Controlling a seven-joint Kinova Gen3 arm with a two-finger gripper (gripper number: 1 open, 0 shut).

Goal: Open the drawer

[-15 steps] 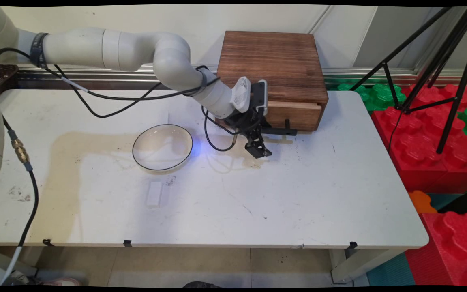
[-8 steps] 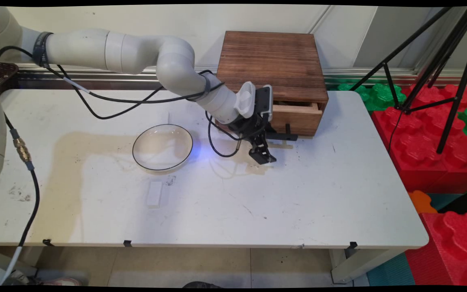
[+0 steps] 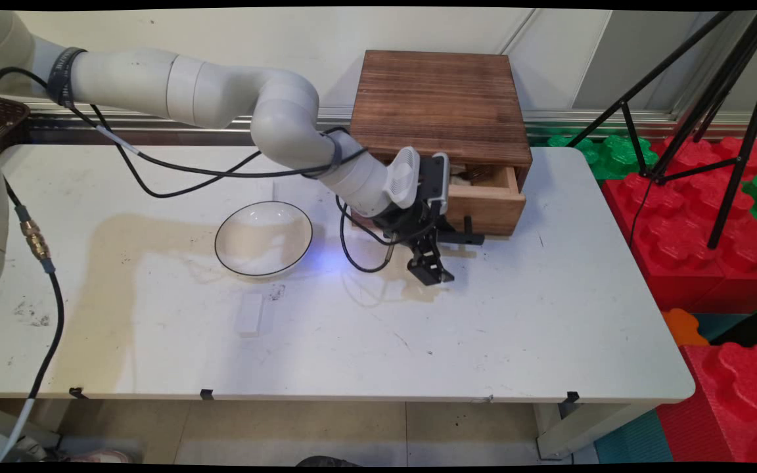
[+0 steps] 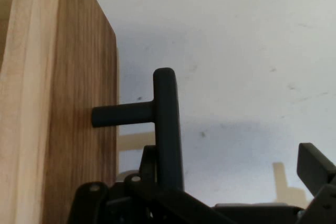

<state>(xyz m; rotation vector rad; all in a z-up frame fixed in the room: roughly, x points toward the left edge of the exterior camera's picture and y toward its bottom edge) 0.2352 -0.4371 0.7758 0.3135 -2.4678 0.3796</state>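
A dark wooden box (image 3: 441, 105) stands at the table's far side, and its light wooden drawer (image 3: 483, 203) is pulled partly out. The drawer's black T-shaped handle (image 3: 467, 236) juts toward the near side. My gripper (image 3: 441, 255) is open at this handle, one finger hooked behind the bar and the other finger (image 3: 430, 270) hanging free over the table. In the hand view the handle (image 4: 167, 124) stands out from the drawer front (image 4: 79, 129). There my gripper (image 4: 231, 166) rises below it, and the free finger (image 4: 315, 166) is far to the right.
A white bowl with a dark rim (image 3: 263, 238) sits left of the gripper. A small white block (image 3: 250, 315) lies nearer the front. A black tripod (image 3: 700, 98) and red and green foam blocks (image 3: 700, 223) stand off the table's right edge.
The gripper has moved toward the table's near side with the handle, and the drawer has slid further out of the box.
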